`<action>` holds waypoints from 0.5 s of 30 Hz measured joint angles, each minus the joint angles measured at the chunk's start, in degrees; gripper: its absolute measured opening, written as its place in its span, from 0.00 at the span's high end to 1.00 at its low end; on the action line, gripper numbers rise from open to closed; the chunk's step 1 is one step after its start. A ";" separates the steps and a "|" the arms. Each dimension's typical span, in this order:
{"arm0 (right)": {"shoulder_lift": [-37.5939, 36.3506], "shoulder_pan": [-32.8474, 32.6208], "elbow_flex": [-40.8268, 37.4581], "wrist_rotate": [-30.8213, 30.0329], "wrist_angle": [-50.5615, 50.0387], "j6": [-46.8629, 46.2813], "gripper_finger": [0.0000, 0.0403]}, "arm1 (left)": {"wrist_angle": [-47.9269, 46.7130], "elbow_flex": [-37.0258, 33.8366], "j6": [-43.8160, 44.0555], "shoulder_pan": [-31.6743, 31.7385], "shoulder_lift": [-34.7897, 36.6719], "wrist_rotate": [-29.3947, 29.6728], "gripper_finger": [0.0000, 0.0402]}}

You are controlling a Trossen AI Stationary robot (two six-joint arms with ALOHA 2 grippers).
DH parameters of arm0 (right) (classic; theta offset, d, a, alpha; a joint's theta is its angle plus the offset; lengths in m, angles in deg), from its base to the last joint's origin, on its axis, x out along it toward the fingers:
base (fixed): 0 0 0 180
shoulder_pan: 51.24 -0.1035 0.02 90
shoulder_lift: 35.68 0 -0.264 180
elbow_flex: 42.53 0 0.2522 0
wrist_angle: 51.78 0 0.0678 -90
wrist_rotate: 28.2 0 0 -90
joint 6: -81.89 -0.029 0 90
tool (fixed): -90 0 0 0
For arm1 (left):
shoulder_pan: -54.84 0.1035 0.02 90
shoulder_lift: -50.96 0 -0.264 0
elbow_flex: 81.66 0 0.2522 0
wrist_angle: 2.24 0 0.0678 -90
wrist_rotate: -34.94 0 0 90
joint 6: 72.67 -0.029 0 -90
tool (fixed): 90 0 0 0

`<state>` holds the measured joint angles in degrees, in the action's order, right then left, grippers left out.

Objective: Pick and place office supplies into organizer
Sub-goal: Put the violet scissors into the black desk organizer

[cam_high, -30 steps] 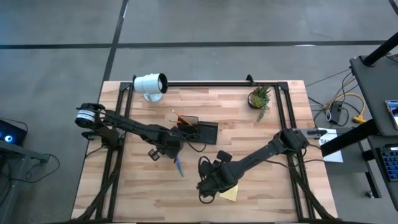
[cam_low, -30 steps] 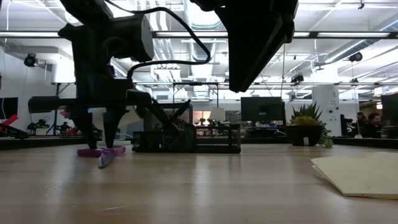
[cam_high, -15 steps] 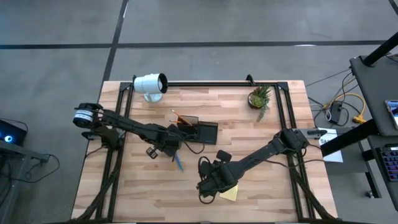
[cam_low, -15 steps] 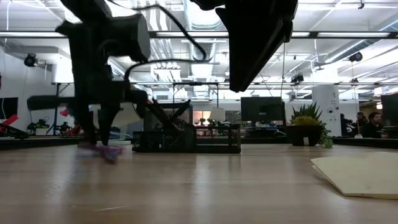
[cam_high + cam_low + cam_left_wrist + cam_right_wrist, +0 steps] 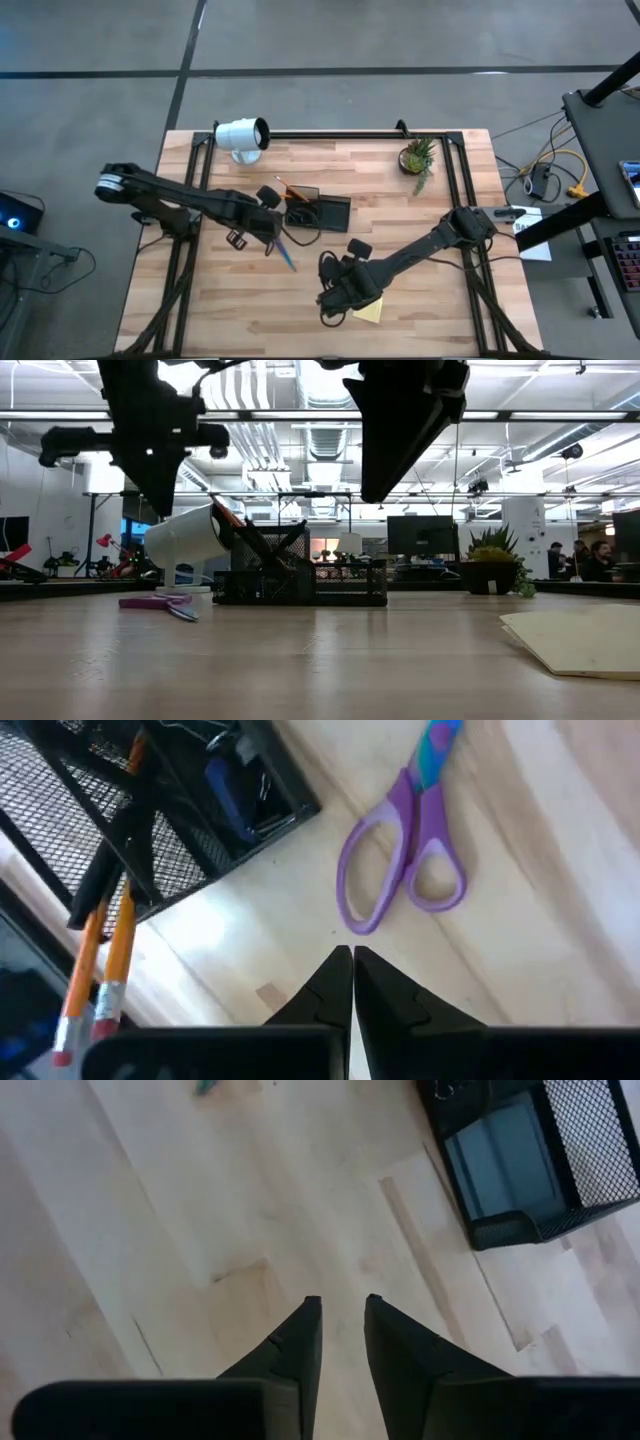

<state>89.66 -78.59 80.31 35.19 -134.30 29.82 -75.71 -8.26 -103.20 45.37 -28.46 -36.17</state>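
A: Start at the left. What is the left gripper (image 5: 352, 982) doing?

B: It hangs above the wooden table (image 5: 420, 300), left of the organizer (image 5: 318, 211). Its fingers are pressed together with nothing between them.

A: And the scissors?

B: The purple-handled scissors (image 5: 408, 850) lie flat on the wood just beyond those fingertips, not touched. From overhead they show as a thin blue and purple streak (image 5: 285, 254) in front of the organizer's left end; in the low view they rest on the table (image 5: 160, 603) beside it.

A: What does the organizer hold?

B: Orange pencils (image 5: 108, 955) lean out of its taller mesh section, and a few small dark blue bits sit in a lower compartment. I cannot tell exactly what those bits are.

A: Behind it?

B: A white cylinder (image 5: 241, 135) lies at the far left edge, and a small potted plant (image 5: 416, 158) stands at the far right.

A: Now the right side.

B: The right gripper (image 5: 340, 1342) hovers over bare wood at the front middle. Its fingers stand a narrow gap apart, empty. The yellow sticky-note pad (image 5: 368, 311) lies just beside it, partly under the arm.
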 joint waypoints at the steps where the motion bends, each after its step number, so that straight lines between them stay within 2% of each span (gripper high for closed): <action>1: 0.00 0.00 0.00 0.07 0.49 -0.01 0.83 | -0.02 -0.03 0.75 0.10 0.14 -0.90 1.00; 4: 0.00 0.27 -0.02 3.15 3.53 -0.02 0.83 | 0.33 -1.63 5.05 0.74 0.17 -6.88 1.00; 7: 0.30 0.91 -0.07 4.31 9.10 0.00 0.83 | 4.70 -4.79 8.76 2.33 0.14 -11.18 1.00; 12: 2.11 3.10 -0.13 4.76 18.48 0.20 0.83 | 12.44 -12.03 10.85 5.73 0.60 -11.49 1.00; 15: 2.95 3.92 -0.13 5.64 19.86 0.22 0.83 | 17.61 -15.08 8.49 5.97 1.72 -11.48 1.00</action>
<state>92.61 -74.68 80.18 40.83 -114.44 30.04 -58.09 -23.35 -94.71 51.34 -26.73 -47.65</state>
